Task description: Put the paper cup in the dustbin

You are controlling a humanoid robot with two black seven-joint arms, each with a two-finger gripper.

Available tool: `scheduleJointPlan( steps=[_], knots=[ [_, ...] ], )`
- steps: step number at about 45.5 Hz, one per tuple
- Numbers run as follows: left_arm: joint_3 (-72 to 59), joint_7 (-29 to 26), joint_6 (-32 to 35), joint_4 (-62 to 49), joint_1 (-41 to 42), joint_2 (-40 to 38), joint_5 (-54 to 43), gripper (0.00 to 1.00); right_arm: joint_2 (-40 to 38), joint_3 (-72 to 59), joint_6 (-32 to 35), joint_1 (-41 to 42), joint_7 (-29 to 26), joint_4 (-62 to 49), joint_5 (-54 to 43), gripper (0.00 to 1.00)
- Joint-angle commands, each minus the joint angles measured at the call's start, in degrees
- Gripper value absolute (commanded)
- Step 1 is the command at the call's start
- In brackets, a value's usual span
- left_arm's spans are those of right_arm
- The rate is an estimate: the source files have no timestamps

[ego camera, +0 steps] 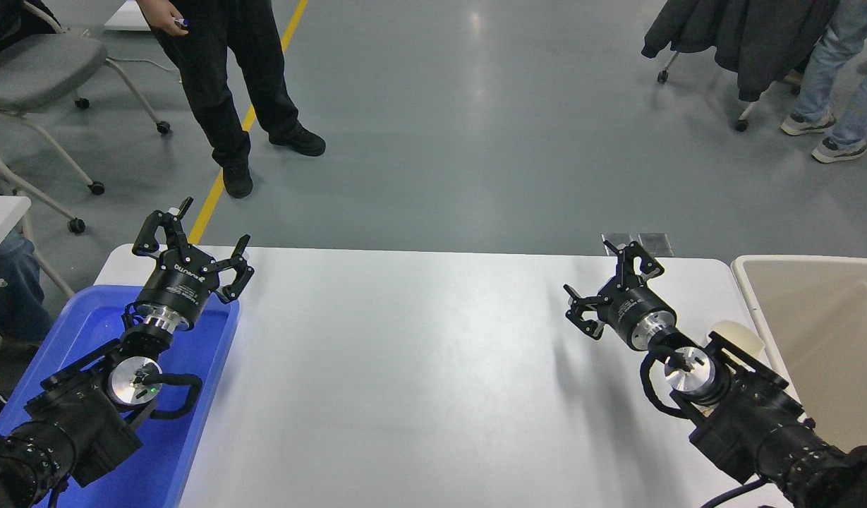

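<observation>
The small off-white paper cup (740, 334) stands on the white bench (419, 367), mostly hidden behind the right arm, just beside the large beige plastic dustbin (814, 331). Left of the cup, the right gripper (611, 282) hangs spread and empty. Far from the cup, the left gripper (200, 240) hovers spread over a blue plastic tray (193, 437).

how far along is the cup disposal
Barely begun. Nothing looks done: the paper cup sits on the table near the dustbin, partly hidden behind the right arm. Nothing is in hand: the right gripper is open and empty; the left gripper hangs over the blue tray. Left: grasp, carry, drop.
</observation>
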Motion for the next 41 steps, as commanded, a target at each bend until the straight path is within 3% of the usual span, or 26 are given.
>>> scheduleJointPlan(
  steps=[1,24,41],
  knots=[
    [0.0,0.0,0.0,0.0,0.0,0.0,0.0,1.0,0.0,-0.1,0.0,0.1,0.0,0.0,0.1,1.0],
    [0.0,0.0,0.0,0.0,0.0,0.0,0.0,1.0,-0.3,-0.1,0.5,0.2,-0.1,2.1,0.1,1.0],
    [0.0,0.0,0.1,0.0,0.0,0.1,0.0,1.0,-9.8,-4.7,-2.4,-2.2,-0.1,19.3,-0.8,1.0]
  ],
)
